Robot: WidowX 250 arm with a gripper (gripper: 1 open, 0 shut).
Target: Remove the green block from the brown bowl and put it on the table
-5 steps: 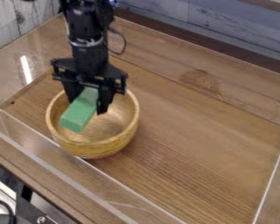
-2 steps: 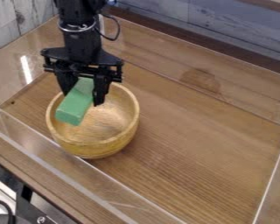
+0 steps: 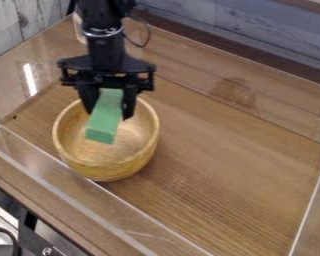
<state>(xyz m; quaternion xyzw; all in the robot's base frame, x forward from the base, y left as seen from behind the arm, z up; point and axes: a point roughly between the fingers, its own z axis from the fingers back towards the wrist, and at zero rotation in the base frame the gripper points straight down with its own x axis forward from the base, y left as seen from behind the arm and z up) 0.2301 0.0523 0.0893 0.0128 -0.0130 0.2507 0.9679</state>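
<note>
Item: block (image 3: 107,117), green, pinched at its upper end in my gripper (image 3: 109,97), hanging tilted over the bowl (image 3: 69,150), apparently clear of the wood. Bowl sits near the table's (image 3: 243,170) left edge. I hold it high so it clears the rim; bare tabletop lies right for set-down.

Block (image 3: 105,119) between fingers (image 3: 91,101) — above bowl (image 3: 107,159); bowl on table (image 3: 230,160), left.

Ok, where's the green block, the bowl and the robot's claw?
green block (image 3: 107,117), camera view, middle of its face.
brown bowl (image 3: 123,163), camera view, front outer wall.
gripper (image 3: 108,104), camera view, between the fingertips, clamping the block.
</note>
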